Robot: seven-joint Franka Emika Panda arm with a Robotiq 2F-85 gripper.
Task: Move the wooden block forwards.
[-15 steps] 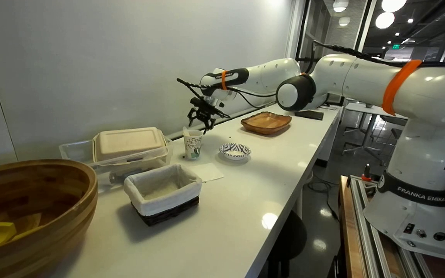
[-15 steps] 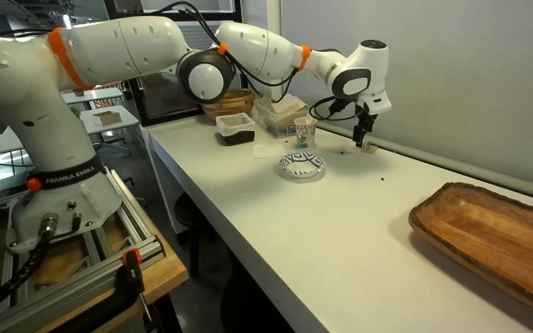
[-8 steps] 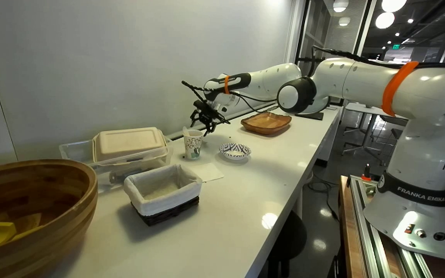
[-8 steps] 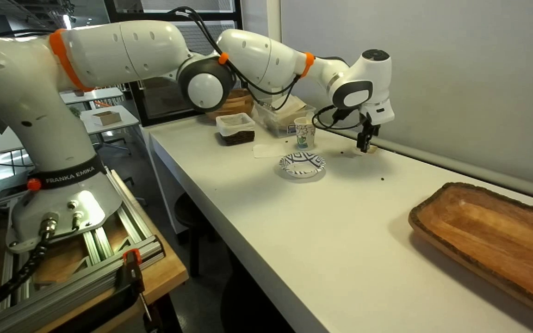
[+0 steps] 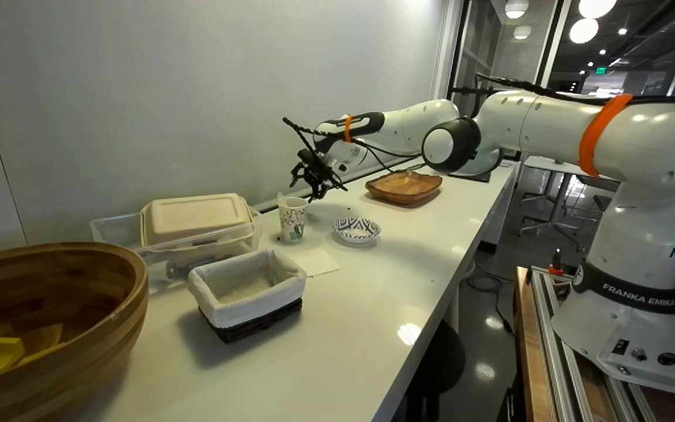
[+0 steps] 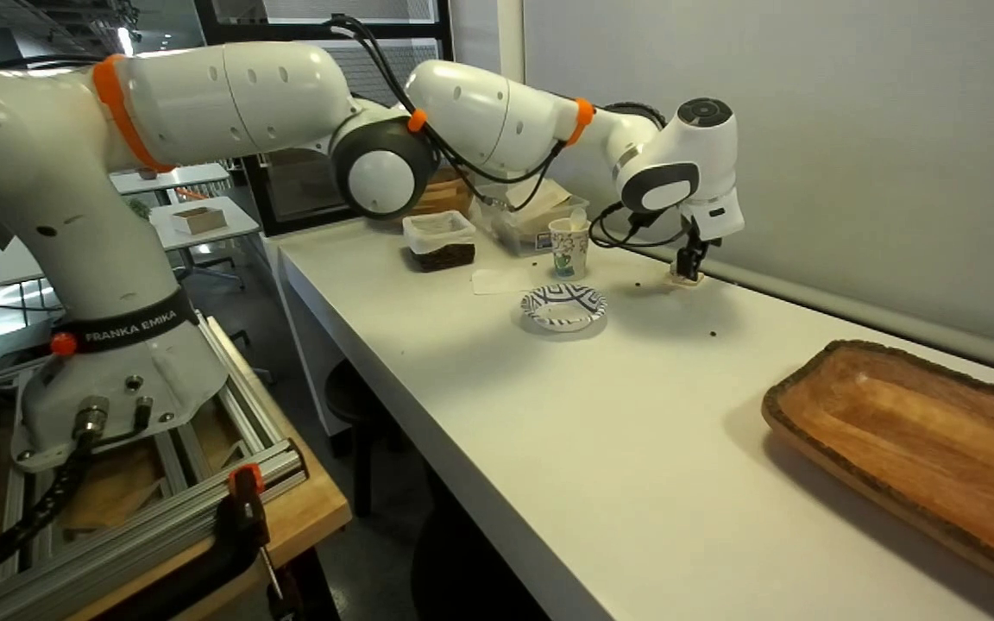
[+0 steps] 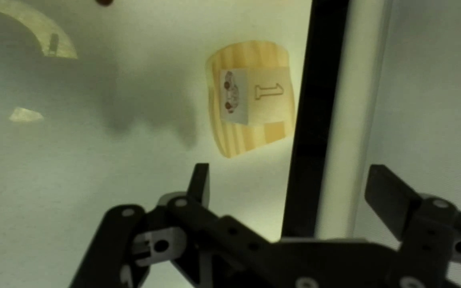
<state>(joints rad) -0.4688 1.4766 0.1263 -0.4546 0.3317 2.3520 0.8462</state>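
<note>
A small wooden block (image 7: 268, 95), with a 1 on one face and a car picture on another, sits on a pale striped wooden piece (image 7: 254, 56) beside the wall. In an exterior view the pale piece (image 6: 687, 284) shows partly behind the fingers; the cup hides most of it in another view. My gripper (image 7: 292, 188) is open and empty. In the wrist view the block lies beyond the fingertips, left of the middle between them. One finger is over the table, the other over the wall-side strip. The gripper shows in both exterior views (image 5: 305, 186) (image 6: 688, 263).
A patterned cup (image 6: 569, 248) and bowl (image 6: 564, 307) stand near the block. A cloth-lined basket (image 5: 249, 299), clear bin (image 5: 156, 258) and large wooden bowl (image 5: 79, 328) stand further along. A brown tray (image 6: 920, 448) lies opposite. The wall (image 6: 859, 172) is close behind; dark specks (image 6: 713, 334) dot the table.
The gripper has moved a little at about the same height, still just by the block. The gripper stays open. The cup, bowl and basket have not moved.
</note>
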